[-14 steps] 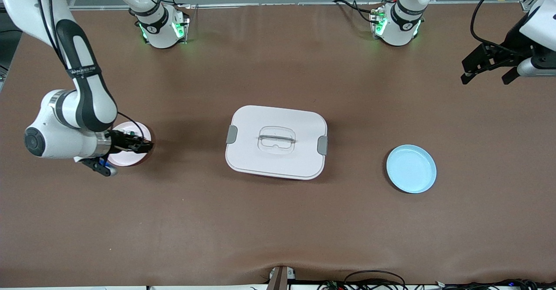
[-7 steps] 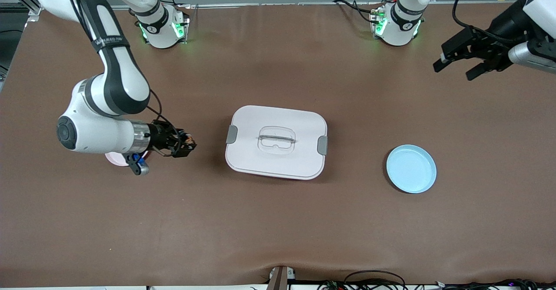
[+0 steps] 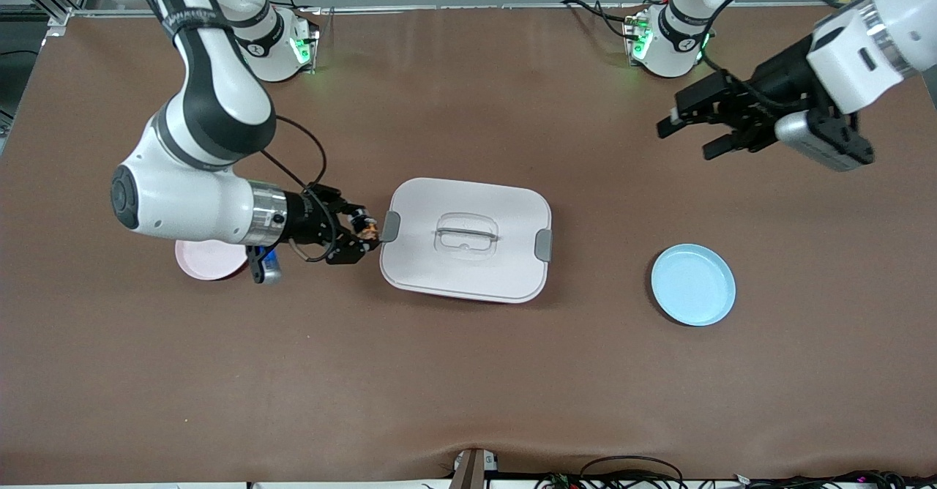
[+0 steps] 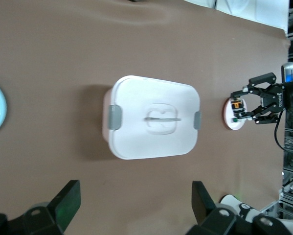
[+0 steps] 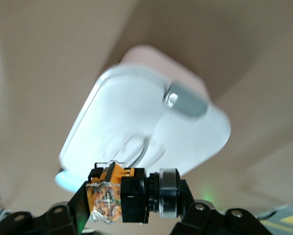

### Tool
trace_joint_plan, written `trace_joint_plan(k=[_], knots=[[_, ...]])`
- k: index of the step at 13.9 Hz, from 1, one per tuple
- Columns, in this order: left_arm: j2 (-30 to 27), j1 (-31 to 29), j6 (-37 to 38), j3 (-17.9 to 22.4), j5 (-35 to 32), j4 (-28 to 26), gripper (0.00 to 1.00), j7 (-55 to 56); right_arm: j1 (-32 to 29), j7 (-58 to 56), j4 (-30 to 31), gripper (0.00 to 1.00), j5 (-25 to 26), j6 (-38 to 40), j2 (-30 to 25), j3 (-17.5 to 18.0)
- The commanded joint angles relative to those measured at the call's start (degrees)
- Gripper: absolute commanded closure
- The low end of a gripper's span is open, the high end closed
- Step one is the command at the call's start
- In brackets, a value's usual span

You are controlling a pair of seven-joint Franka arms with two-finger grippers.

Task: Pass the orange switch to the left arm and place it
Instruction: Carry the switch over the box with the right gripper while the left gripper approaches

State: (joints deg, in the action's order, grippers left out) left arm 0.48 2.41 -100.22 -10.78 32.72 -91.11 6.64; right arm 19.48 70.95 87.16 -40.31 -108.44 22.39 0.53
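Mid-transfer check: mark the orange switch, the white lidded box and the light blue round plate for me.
small black-and-orange switch [image 5: 118, 195]: right wrist view, on its orange body between the fingers.
large white plastic box with grey latches [image 3: 505, 207]: front view, on bare lid beside the handle recess.
light blue round plate [image 3: 693, 285]: front view, on its centre.

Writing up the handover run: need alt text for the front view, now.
The right gripper, shut on the orange switch, is up beside the white box, at its grey latch. The open left gripper is up over bare table. A pink plate and blue plate flank the box.
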Motion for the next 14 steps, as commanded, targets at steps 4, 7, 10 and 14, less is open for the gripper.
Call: trace_joint_plan(k=[4, 7, 10, 14], knots=[[5.9, 2.9, -6.3, -1.4, 8.0, 1.1, 0.0, 0.3, 6.3, 11.4, -5.1, 1.0, -6.9, -4.6, 1.7, -0.6], [9.1, 6.0, -11.7, -1.4, 13.6, 1.0, 0.0, 0.5, 9.6, 14.5, -5.5, 1.0, -9.8, -10.1, 2.0, -0.7], [10.9, 8.4, -16.8, -1.4, 14.6, 1.0, 0.0, 0.6, 12.6, 18.7, -8.5, 1.0, -9.8, -13.6, 4.1, -0.7], [14.0, 9.6, -22.3, -1.6, 14.9, 1.1, 0.0, -0.5, 16.5, 23.7, -13.4, 1.0, -9.2, -17.1, 7.2, -0.9]])
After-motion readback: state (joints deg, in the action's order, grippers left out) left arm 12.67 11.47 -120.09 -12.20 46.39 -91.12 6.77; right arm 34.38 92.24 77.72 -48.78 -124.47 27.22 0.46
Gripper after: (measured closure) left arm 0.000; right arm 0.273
